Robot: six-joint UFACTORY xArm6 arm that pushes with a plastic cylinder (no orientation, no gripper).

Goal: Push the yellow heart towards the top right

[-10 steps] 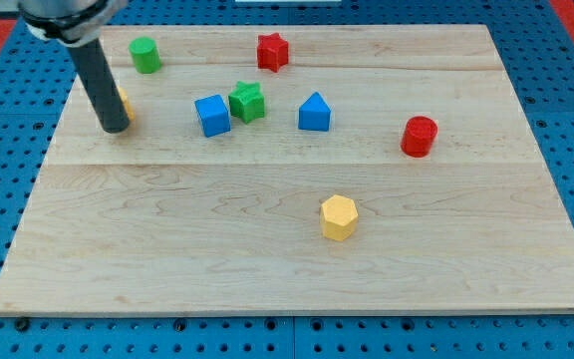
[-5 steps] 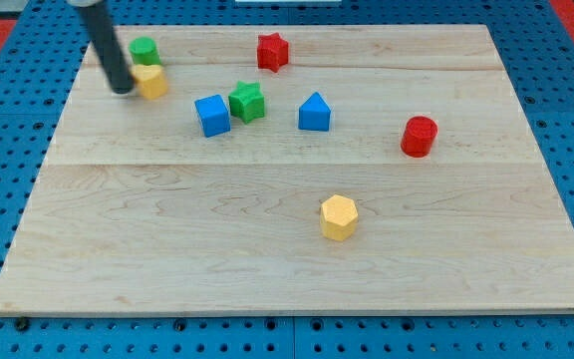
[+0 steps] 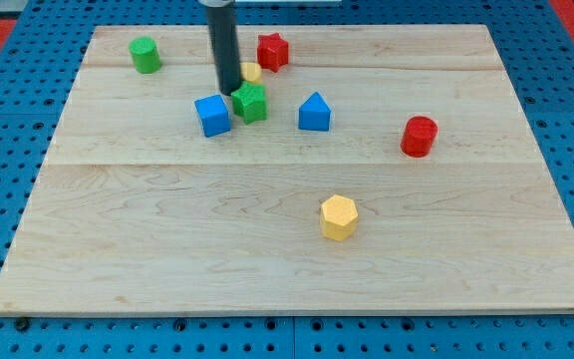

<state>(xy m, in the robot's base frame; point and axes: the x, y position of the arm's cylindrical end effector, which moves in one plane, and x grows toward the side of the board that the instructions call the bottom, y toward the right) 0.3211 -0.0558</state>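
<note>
Yellow heart: partly hidden by my rod and the green star; its top half shows, on the upper middle of the counter, just left of the red star and just above the green star.
My tip: down on the wood at the heart's left side, apparently touching it, with the blue cube just below-left and the green star just beside it on the right.
Hand: there is none on this rig, only the bare rod, so nothing to spread or pinch.
Step in hand: I judge I am mid-push, driving the heart rightward along the upper part of the board.
Progress: the heart is about mid-width, well short of the top right corner.
Next move: I need to carry on right and slightly up, but the red star sits almost directly in the path.
Need: steer the heart below the red star, or it will be shoved along.
Risk: the tip may clip the green star.
Elsewhere: green cylinder, blue triangular block, red cylinder and yellow hexagon are well apart from the action.
</note>
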